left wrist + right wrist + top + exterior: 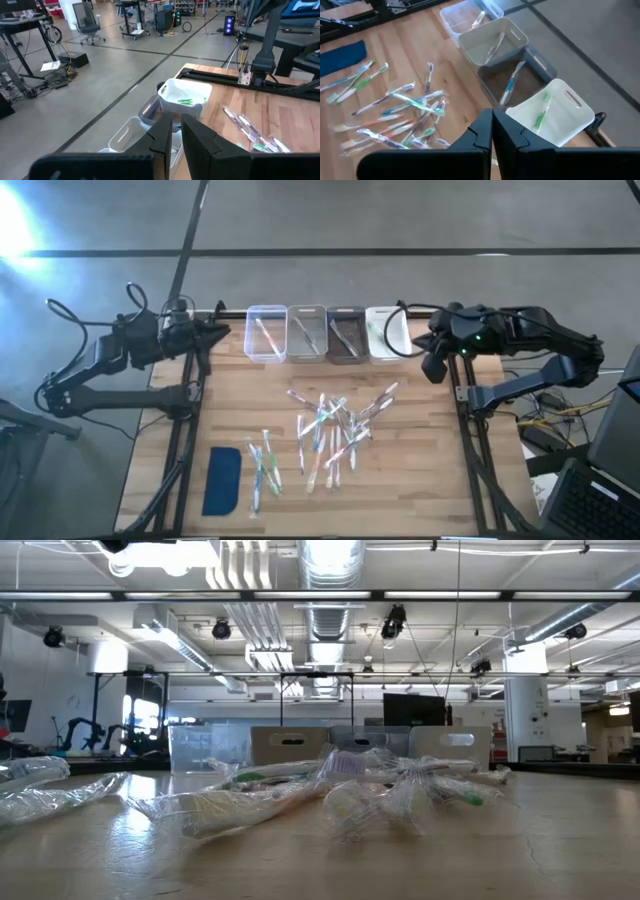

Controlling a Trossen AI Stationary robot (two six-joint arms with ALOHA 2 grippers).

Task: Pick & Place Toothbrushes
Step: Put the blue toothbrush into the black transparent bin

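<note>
- The right gripper (432, 367) is hanging just beside the white bin (385, 333), off that bin's outer end, with its 2 fingers (506, 131) pressed together and nothing between them.
- That white bin is sitting nearest this claw and is holding 1 green-accented toothbrush (540, 111).
- The dark bin (345, 333) is sitting next along the row, 1 step farther from the right claw, and is holding 1 teal-accented toothbrush (510, 84).
- The grey bin (306, 332) is sitting beyond that, with 1 pale brush lying slantwise in it.
- The clear bin (265, 332) is standing farthest from the right claw, at the row's other end, with 1 pale brush inside.
- The left gripper (218, 332) is waiting beside the clear bin, at the table's edge, its fingers (165, 136) nearly together and pinching nothing.
- The loose toothbrushes (332, 428) are lying scattered on the wooden table (420, 470), between the 2 claws and nearer the front than the bins.
- A smaller cluster of toothbrushes (263, 467) is lying closer to the left claw's side, just beside a flat dark-blue pad (222, 480).
- In the low view, the wrapped brushes (340, 785) are lying in clear sleeves in front of the bins.
</note>
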